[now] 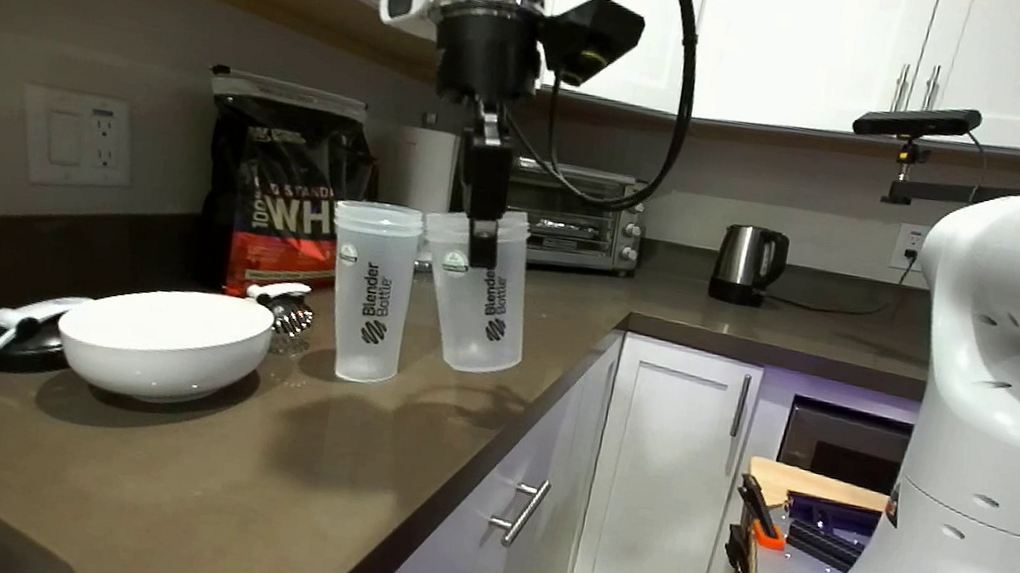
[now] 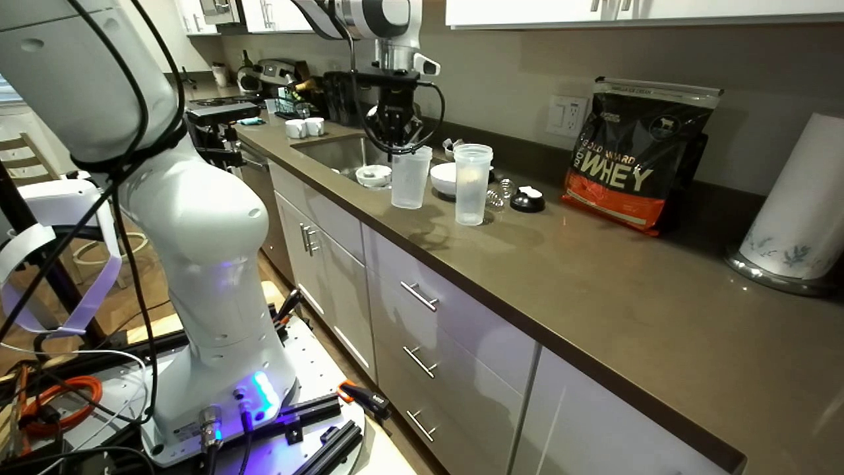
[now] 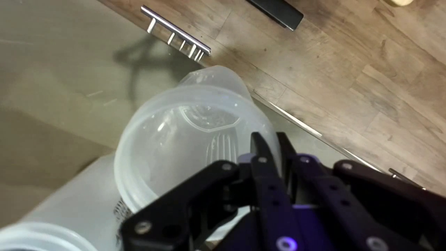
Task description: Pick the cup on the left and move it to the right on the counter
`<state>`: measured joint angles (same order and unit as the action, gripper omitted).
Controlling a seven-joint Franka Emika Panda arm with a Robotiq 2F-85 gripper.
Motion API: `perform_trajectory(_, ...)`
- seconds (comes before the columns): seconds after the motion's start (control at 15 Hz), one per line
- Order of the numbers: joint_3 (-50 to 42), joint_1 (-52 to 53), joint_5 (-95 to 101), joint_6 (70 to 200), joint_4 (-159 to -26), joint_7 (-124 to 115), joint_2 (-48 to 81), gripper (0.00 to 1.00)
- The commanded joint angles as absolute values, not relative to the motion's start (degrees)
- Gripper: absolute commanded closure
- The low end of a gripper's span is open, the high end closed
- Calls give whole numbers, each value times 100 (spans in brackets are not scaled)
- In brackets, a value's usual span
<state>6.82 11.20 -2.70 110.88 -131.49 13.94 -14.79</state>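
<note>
Grasp and lift look done: gripper [image 3: 269, 138] pinches rim of cup [image 1: 477, 317]. Cup hangs tilted above counter [image 1: 234, 508], near front edge, just beside upright tumbler [image 1: 375, 297]. Remaining, probably: carry right toward inner corner, lower, straighten on base, release.

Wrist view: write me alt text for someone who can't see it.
A black gripper pinches the rim of a translucent plastic tumbler, whose open mouth faces the camera. A second translucent tumbler is cut off at the lower left corner. Beyond them show a brown-grey countertop, metal bar handles and a wood-plank floor.
</note>
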Motion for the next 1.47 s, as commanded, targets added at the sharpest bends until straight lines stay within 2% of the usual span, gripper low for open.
perform_trajectory(0.0, 341, 731, -239, 11014, -13786, 1180, -2168, 98)
perform_trajectory(0.33, -246, -46, 255, 11394, -14228, 876, -2485, 98)
perform_trajectory(0.6, -681, -536, 547, 12180, -14123, 955, -2200, 98)
perform_trajectory(1.0, -919, -834, 791, 13118, -13420, 902, -1323, 98)
perform_trajectory(1.4, -1091, -990, 837, 13215, -12450, 893, -339, 98)
